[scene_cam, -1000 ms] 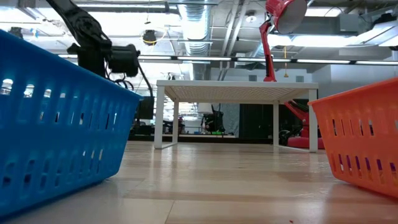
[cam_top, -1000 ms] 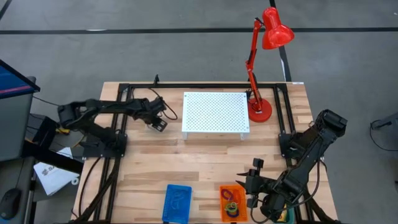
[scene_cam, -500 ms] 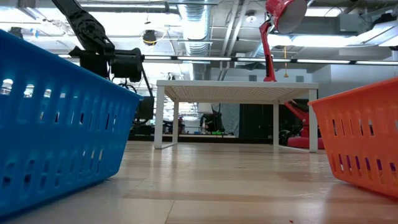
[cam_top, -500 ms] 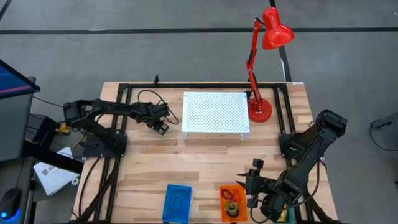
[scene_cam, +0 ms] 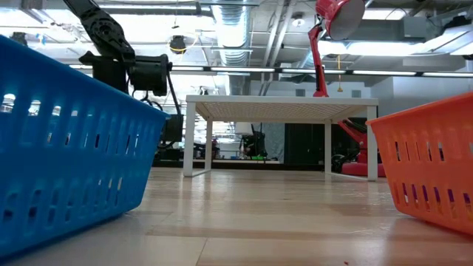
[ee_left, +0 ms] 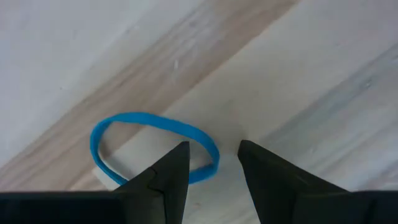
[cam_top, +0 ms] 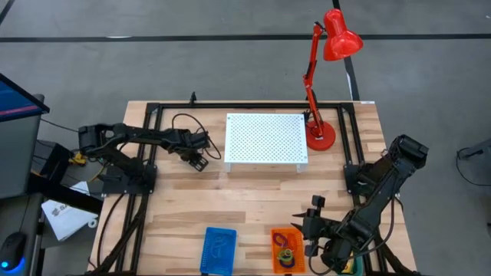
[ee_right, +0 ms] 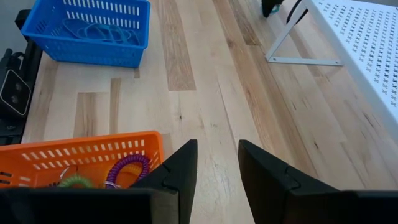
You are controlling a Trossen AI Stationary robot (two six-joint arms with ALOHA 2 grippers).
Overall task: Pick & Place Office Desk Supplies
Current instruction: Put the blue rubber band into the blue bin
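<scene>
on the wooden table (cam_top: 253, 192) i see my left gripper (cam_top: 201, 162) at centre-left of the high view, jaws parted, grasping nothing, the blue loop (ee_left: 152, 146) flat just beneath. right gripper (cam_top: 311, 230), lower right, parted and empty beside the orange basket (cam_top: 285, 249).

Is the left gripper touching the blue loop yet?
Cannot tell. The left wrist view shows the left gripper open above the blue loop, one finger overlapping its edge, but no plain contact or gap.
</scene>
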